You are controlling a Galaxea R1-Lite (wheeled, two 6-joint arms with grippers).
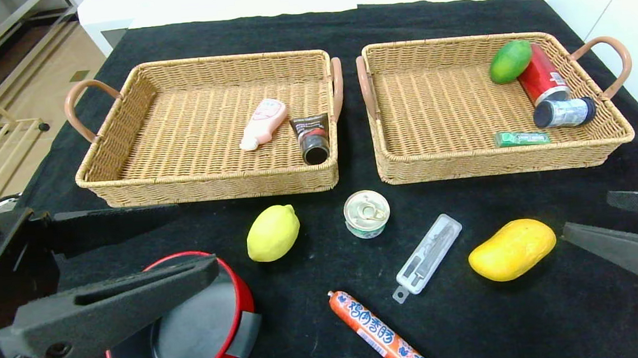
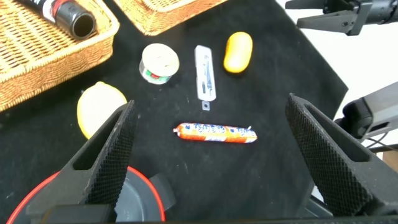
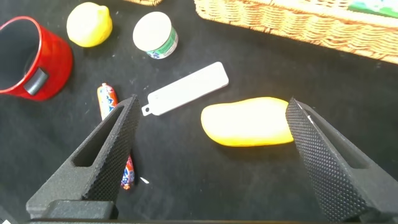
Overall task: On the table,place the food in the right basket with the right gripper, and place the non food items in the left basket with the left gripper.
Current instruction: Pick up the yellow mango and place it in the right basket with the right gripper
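Observation:
On the table lie a lemon [image 1: 273, 233], a tin can [image 1: 366, 214], a clear plastic pack [image 1: 429, 255], a yellow mango [image 1: 512, 250] and an orange sausage [image 1: 380, 335]. A red pot [image 1: 195, 333] stands at the front left. My left gripper [image 1: 197, 237] is open and empty above the pot; the sausage [image 2: 214, 133] lies between its fingers in its wrist view. My right gripper [image 1: 586, 215] is open and empty just right of the mango [image 3: 249, 121].
The left basket [image 1: 125, 131] holds a pink bottle [image 1: 263, 123] and a black tube [image 1: 311, 138]. The right basket [image 1: 435, 159] holds a green fruit [image 1: 510, 61], a red can [image 1: 541, 77], a dark-capped jar [image 1: 564, 112] and a green pack [image 1: 521, 138].

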